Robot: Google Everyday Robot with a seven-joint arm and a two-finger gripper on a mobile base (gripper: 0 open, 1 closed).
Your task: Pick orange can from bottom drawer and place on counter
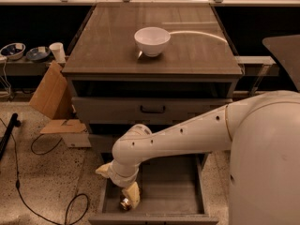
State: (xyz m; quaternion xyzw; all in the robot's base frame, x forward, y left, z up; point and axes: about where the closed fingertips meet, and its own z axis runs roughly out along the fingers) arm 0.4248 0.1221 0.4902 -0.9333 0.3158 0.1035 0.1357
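Low at frame centre-left, the gripper (131, 195) sits over the orange can (124, 204) in the bottom drawer (174, 191), jaws open; grasp stage judged, next needing a firm hold before lifting to the counter (103, 46).

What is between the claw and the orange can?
Nothing. In the camera view, the claw is down in the bottom drawer, right next to the can, and no gap shows between them.

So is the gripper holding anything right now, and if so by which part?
Cannot tell. The gripper is down in the bottom drawer, right over the orange can, with its jaws open, hiding any contact.
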